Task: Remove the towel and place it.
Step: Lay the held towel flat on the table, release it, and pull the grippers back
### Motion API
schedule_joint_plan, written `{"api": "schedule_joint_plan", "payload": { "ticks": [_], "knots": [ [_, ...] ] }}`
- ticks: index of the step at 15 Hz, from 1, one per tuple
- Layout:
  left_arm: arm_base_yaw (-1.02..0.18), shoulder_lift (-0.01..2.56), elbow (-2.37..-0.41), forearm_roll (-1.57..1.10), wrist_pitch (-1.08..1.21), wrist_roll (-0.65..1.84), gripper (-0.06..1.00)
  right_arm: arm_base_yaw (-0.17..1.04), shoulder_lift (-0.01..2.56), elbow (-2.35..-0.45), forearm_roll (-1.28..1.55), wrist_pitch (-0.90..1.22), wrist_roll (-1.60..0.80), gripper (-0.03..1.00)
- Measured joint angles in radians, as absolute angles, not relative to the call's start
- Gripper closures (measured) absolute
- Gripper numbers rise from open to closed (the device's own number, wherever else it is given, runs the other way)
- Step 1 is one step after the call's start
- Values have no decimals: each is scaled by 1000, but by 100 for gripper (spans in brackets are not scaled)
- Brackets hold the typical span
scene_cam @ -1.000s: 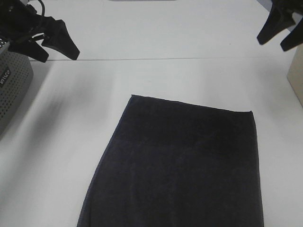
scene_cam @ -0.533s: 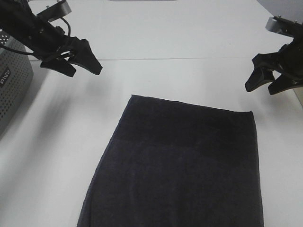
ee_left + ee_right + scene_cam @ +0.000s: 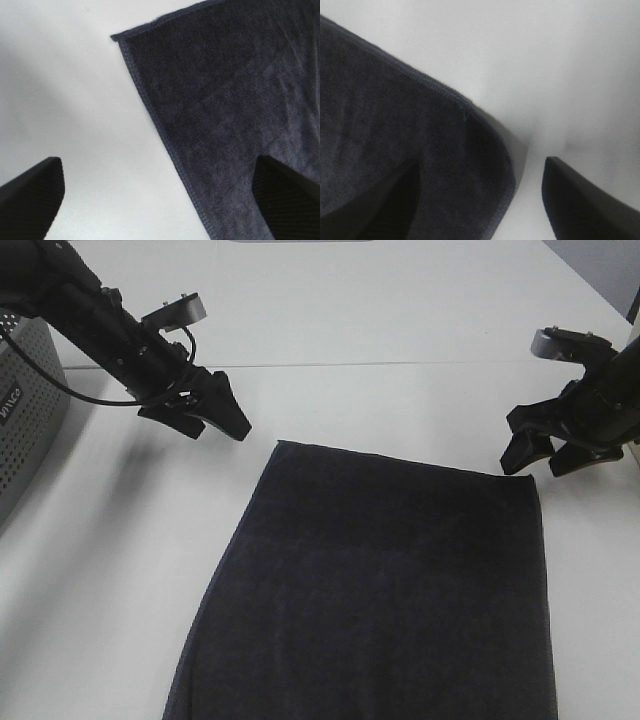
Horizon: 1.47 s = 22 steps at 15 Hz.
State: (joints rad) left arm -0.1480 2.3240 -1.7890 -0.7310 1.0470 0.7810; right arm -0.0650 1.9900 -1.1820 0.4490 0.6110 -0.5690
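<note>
The left gripper [image 3: 215,425] is hovering with its jaws spread wide and gripping nothing, just beside the far left corner of the towel [image 3: 380,590]; the right gripper [image 3: 537,462] is standing just as wide and equally empty at the far right corner, and whether a finger is touching the cloth I cannot tell; the towel is lying flat on the white table [image 3: 400,320], running out of the high view at the near edge; a grey basket [image 3: 25,410] is sitting at the left edge, well apart from the towel; the left wrist view is showing what the high view is blurring, the stitched hem and the pile, with the corner lying between the spread fingers; the right wrist view is showing the rounded corner between its fingers, casting a soft shadow on the table.
</note>
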Motion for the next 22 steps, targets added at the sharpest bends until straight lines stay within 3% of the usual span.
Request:
{"api": "schedule_joint_plan", "payload": {
  "ticks": [22],
  "knots": [
    [-188, 2464, -1805, -975, 826, 903, -1, -65, 2103, -1195, 582, 557, -580, 31]
  ]
}}
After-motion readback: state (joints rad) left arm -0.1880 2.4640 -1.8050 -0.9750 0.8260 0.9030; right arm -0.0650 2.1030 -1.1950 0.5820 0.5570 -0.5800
